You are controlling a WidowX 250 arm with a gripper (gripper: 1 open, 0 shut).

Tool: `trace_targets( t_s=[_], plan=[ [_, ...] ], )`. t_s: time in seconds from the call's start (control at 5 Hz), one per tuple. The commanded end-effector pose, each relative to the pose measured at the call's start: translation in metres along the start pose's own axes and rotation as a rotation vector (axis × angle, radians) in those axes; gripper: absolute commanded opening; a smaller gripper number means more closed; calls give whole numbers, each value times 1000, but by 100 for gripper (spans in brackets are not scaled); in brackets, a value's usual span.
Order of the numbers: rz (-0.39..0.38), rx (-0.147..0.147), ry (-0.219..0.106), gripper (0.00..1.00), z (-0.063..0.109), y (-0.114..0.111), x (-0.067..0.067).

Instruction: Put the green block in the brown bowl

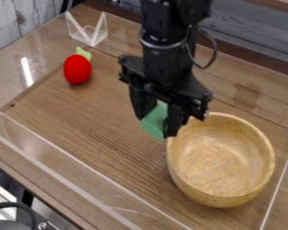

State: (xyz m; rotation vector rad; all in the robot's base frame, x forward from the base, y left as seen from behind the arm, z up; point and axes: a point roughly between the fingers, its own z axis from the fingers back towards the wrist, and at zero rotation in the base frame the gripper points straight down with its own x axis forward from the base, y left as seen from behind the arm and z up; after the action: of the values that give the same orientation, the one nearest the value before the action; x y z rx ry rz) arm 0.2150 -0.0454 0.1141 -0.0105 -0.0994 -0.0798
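Green block (154,123) hangs pinched in my end effector (162,121), clear of the worktop (75,135) and just left of the bowl (221,160). Nothing lies in that bowl.

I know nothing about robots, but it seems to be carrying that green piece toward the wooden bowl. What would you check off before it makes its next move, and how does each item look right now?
1. Green block held in the tool: ok, the jaws are shut on it.
2. Block lifted off the table: ok, it hangs above the wood.
3. Block over the brown bowl: not ok, it sits beside the bowl's left rim.
4. Bowl free to receive it: ok, nothing lies inside.
5. Red round object out of the way: ok, far to the left.
6. Block high enough to pass the rim: cannot tell from this one view.
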Motion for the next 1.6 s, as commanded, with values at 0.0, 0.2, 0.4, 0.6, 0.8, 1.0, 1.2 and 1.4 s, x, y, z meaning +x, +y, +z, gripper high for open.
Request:
trace_targets(
  t_s=[0.0,0.2,0.4,0.6,0.8,1.0,1.2,1.4],
  plan=[
    [5,-3,-56,0,6,-3,1],
    [9,-4,-62,0,16,-14,5],
    [19,-6,-75,0,27,-24,11],
    [66,-4,-99,0,40,-14,17],
    [127,-1,-126,0,51,0,24],
    [125,5,-144,0,54,22,31],
    [110,9,-154,0,52,39,35],
    [127,17,-167,0,40,52,53]
  ],
)
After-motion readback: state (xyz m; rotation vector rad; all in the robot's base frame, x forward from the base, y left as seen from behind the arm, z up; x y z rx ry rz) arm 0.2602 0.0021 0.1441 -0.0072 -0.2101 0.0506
